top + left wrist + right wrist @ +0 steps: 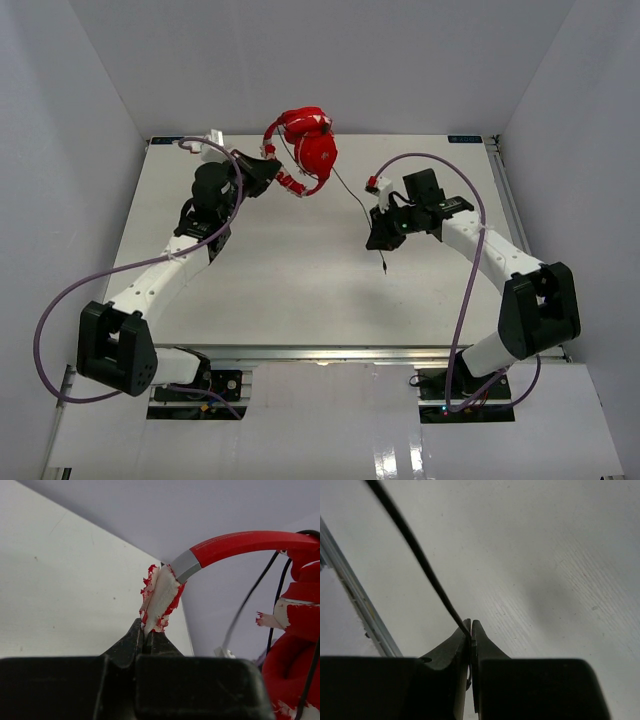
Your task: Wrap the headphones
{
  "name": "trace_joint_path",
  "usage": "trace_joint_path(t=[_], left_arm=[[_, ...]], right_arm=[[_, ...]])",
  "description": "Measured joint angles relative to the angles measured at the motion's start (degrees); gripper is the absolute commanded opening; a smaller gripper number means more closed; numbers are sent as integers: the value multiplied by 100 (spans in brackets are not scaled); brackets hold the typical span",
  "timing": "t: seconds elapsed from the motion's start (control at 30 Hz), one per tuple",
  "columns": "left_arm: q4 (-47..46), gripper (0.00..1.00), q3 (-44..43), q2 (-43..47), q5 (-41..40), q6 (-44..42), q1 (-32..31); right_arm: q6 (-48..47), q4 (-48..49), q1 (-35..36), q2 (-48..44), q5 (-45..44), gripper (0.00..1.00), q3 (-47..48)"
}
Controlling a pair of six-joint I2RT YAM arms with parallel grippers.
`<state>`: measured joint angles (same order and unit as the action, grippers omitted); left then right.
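The left gripper (276,176) is pinching its claw together on a ragged, white-and-red torn pad (161,597) at the middle of the headband, and in the left wrist view the two black fingertips are meeting tightly on that flaking piece. The headphones (306,148) are hanging from this grip near the far edge of the table (300,300), about midway along it. They are appearing to sit clear of the surface, with the red headband (250,542) arching away from the claw and the earcups bunching together beyond it. The thin black cord (352,195) is running from the earcups toward the right side of the table, where the right gripper (380,238) is clamping its claw shut on it. In the right wrist view the cord (415,547) is slanting down into the closed fingertips. Just nearer than that claw, the jack plug (383,265) is dangling over the table.
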<state>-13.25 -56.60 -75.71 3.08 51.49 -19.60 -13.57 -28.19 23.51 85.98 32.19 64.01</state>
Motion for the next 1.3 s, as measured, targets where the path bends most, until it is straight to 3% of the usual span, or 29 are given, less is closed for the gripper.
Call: trace_joint_path(t=[0.3, 0.5, 0.67, 0.93, 1.13, 1.3], left_arm=[[-449, 0, 61, 249, -277, 38, 0], [171, 0, -229, 16, -813, 156, 0], [853, 0, -1108, -766, -1133, -3, 7], [1909, 0, -2270, -2349, -940, -618, -5], [2792, 0, -2608, -3211, -303, -1413, -220], [3466, 0, -3004, -3851, 430, -2078, -695]], right_arm=[[264, 165, -345, 145, 1105, 8, 120], [54, 300, -251, -361, 994, 8, 117], [-824, 141, 365, -962, -122, 8, 324], [-2391, -121, 1484, -900, -3024, 8, 555], [-3728, 105, 1911, -897, -4912, 8, 498], [-4423, 443, 2131, -758, -5686, 8, 375]])
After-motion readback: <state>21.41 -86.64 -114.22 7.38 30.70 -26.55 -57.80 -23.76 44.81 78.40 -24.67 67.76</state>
